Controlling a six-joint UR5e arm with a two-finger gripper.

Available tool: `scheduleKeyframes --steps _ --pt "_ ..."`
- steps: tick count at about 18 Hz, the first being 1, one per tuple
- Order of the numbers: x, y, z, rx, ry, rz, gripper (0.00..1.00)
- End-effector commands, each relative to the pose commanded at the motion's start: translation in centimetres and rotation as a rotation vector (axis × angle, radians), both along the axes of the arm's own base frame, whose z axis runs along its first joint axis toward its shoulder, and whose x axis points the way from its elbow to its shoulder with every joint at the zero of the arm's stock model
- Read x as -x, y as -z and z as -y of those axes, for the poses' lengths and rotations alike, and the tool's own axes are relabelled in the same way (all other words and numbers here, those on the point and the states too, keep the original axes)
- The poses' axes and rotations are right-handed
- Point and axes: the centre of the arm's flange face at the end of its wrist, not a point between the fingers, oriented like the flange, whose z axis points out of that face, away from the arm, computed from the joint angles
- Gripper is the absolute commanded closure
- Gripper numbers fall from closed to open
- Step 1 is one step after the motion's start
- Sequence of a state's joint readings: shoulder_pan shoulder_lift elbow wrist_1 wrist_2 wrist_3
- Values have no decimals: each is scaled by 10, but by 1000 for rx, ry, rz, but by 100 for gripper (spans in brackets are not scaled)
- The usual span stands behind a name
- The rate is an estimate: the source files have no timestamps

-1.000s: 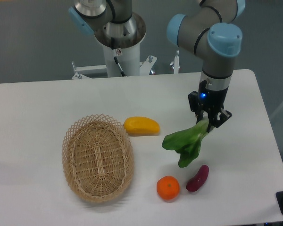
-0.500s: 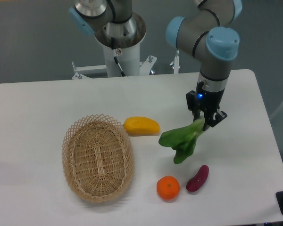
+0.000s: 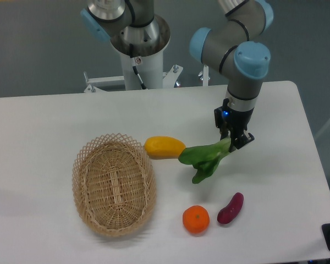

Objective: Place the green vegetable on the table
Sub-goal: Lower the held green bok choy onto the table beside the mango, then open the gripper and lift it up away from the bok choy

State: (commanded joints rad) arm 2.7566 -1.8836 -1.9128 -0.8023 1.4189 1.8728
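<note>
Camera view | pincer (image 3: pixel 232 139) clamped on green vegetable (image 3: pixel 202 159) stem, leaves probably off bench (image 3: pixel 55 118) | lower onto bare spot clear of yellow piece (image 3: pixel 164 147), then let go

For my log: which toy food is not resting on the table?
The green vegetable: the gripper holds its stem, while the others lie on the table.
</note>
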Motion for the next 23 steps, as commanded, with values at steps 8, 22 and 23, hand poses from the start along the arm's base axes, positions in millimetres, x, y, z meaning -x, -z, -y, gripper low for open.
scheduleKeyframes --steps 8,22,23 --pt "11 21 38 21 55 24 55" --pt "17 -26 28 -30 -98 -34 0" --pt "18 -34 25 -40 -101 -45 0"
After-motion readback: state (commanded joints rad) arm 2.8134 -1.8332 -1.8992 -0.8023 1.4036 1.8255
